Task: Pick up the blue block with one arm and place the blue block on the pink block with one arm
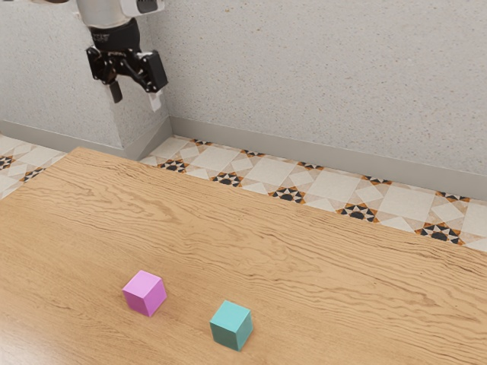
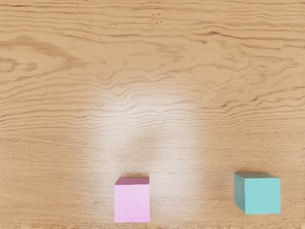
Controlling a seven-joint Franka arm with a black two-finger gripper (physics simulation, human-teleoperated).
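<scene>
Gripper point(image 1: 135, 97) high at exterior view's upper left, well apart from both blocks | fingers spread, nothing between them | arm above it cut off by frame edge | blue block point(image 1: 231, 325) point(image 2: 257, 192), teal-looking, flat on table point(image 1: 289, 243) near pink block point(image 1: 144, 293) point(image 2: 132, 200), not touching

A wooden table point(image 1: 304, 251), patterned tile floor point(image 1: 335, 186), speckled grey wall point(image 1: 319, 68) behind.
</scene>
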